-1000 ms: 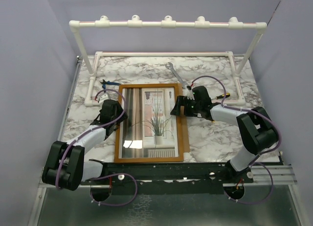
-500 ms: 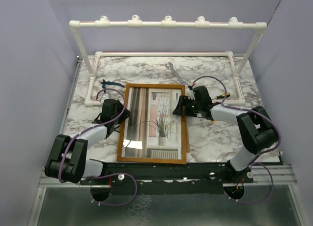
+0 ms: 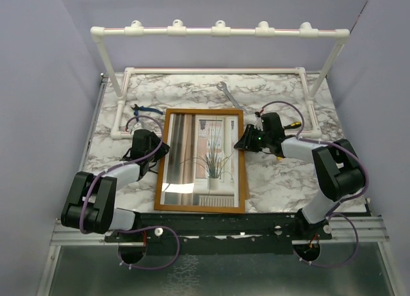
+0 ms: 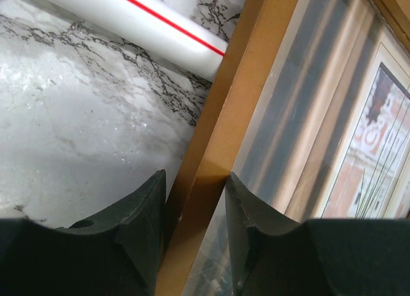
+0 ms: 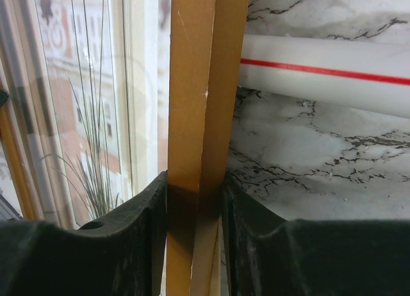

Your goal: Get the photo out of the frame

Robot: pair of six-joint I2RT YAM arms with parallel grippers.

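Note:
The frame (image 3: 200, 111), with a narrow orange-brown wooden border, lies glass up on the marble table between both arms. Under the glass is the photo (image 3: 208, 158), showing curtains and a grassy plant in a white pot. My left gripper (image 3: 161, 150) sits at the frame's left border. In the left wrist view its jaws (image 4: 195, 175) are closed onto that border (image 4: 246, 84), one finger outside and one on the glass side. My right gripper (image 3: 243, 142) is at the right border. In the right wrist view it (image 5: 195, 177) pinches the border (image 5: 192, 84) tightly, with the photo (image 5: 90, 104) to the left.
A white pipe rack (image 3: 218, 31) spans the back of the table, and its base pipes run close behind both grippers (image 4: 128, 20) (image 5: 320, 78). A metal wrench (image 3: 229, 94) lies just beyond the frame's top right corner. A small blue-black object (image 3: 144, 109) lies at the back left.
The frame has slid slightly right and straightened. My right gripper moved out to the right border and closed on it. The left jaws narrowed onto the left border.

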